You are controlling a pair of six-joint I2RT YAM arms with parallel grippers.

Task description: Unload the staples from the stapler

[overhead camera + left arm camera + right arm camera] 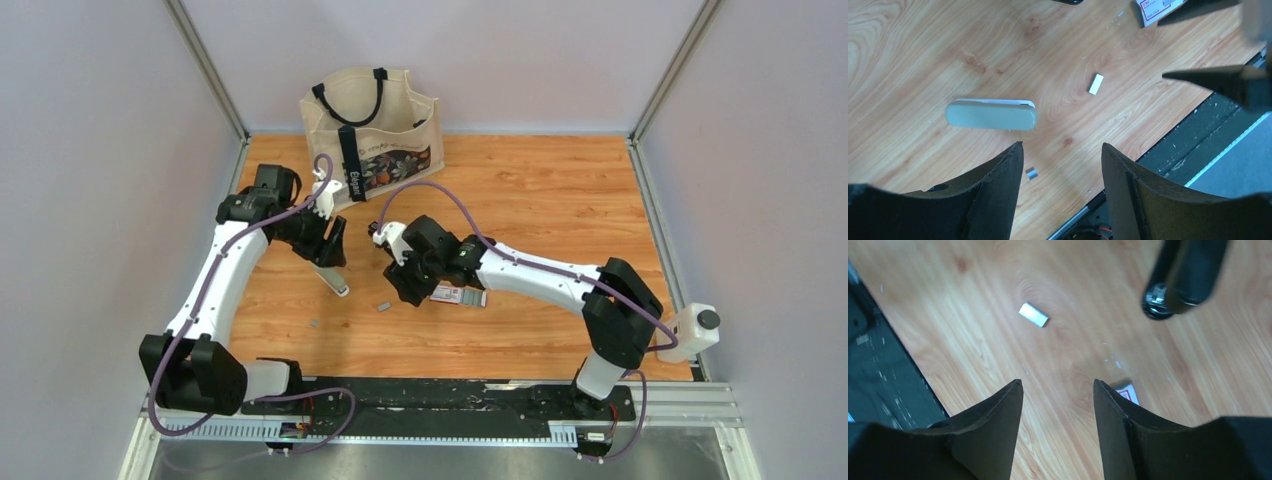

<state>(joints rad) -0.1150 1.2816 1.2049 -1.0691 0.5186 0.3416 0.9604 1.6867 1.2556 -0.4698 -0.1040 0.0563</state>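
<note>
Lying on the wooden counter under the empty, spread left end effector, the small grey-topped stapler looks light, rigid, best pinched across its long sides; right end effector gapes empty too.

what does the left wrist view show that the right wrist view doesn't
Only the left wrist view: the grey-topped stapler lying on the wood, and a small staple strip beside the open left hand. Only the right wrist view: more than the end of a dark rounded object, apparently a black stapler, at top right. Both: the wooden table, a larger loose staple strip, a corner of the red-and-white box, and the black rail at the table's edge.
</note>
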